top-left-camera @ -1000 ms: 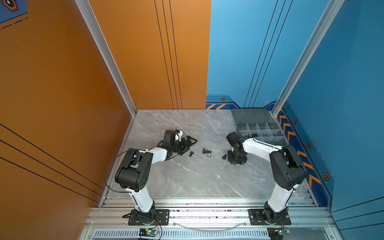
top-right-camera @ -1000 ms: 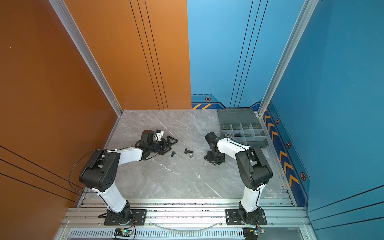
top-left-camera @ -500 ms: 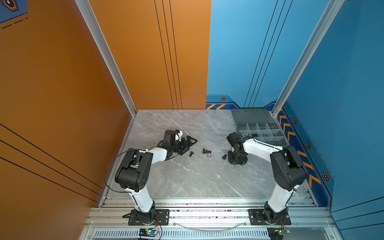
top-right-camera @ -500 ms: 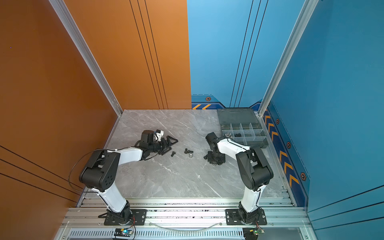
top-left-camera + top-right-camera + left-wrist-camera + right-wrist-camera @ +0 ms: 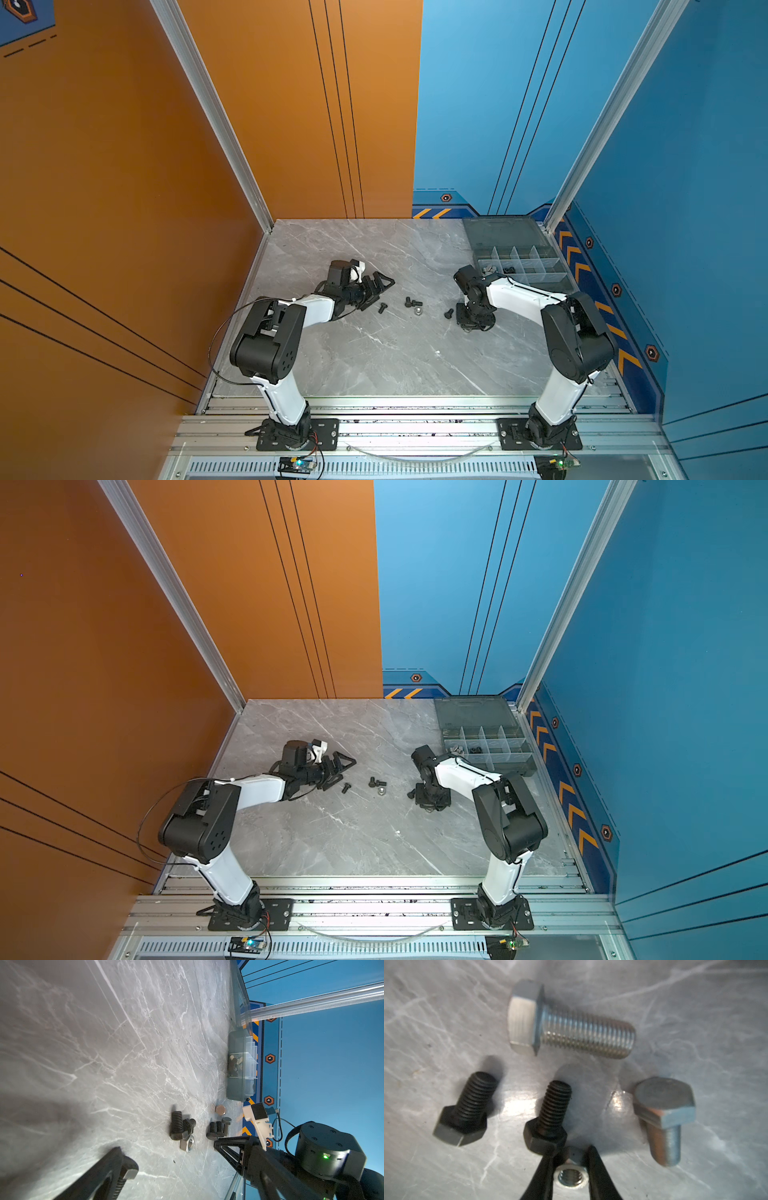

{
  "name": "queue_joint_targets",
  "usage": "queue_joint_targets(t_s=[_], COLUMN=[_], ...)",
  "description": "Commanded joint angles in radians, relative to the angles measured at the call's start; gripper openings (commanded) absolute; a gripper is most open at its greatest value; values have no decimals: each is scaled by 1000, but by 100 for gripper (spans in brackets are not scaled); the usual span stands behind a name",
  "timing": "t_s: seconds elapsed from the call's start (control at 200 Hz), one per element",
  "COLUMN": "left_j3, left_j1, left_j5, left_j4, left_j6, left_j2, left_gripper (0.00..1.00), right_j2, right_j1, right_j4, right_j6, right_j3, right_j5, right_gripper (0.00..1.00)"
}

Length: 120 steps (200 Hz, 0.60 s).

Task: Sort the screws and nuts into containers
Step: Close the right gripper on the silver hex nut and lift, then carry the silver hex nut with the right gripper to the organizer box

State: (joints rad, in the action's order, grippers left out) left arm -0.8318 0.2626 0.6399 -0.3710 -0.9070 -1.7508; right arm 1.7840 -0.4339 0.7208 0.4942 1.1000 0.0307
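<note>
Nothing visibly shifted. Right gripper (image 5: 572, 1159) pinches small silver hex nut (image 5: 571, 1177); matte black hex bolt (image 5: 548, 1122) touching one finger (image 5: 542, 1176) may drag along. Left gripper (image 5: 376, 291) gapes empty.

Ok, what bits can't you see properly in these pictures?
- Pieces inside the organizer box: too small in both top views; its smoky wall blurs them in the left wrist view.
- Tips of the right claw: under the right arm in both top views; fingers cut off by the bottom edge in the right wrist view.
</note>
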Motion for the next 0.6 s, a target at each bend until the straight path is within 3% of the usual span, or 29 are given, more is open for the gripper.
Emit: queue_joint_targets(t_s=[0.0,0.175,0.34,0.596], left_j3=[-16,-15,-13,-11], left_j1=[-3,-4,-4,-4], left_j5=[15,14,14,14], left_j4=[-2,-2,-2,-1], left_j6=[7,7,7,8], left_j2=[-19,-19,-19,-13], left_gripper=[98,98,98,98], right_j2=[-8,-12,-25,-115], right_j1=[-6,-6,0,95], right_j4=[50,48,37,31], right_j6=[-10,-9,-9,-68], right_j3=[-37,-43,-39,43], right_j5=[5,1,7,155], right_gripper=[22,17,0,0])
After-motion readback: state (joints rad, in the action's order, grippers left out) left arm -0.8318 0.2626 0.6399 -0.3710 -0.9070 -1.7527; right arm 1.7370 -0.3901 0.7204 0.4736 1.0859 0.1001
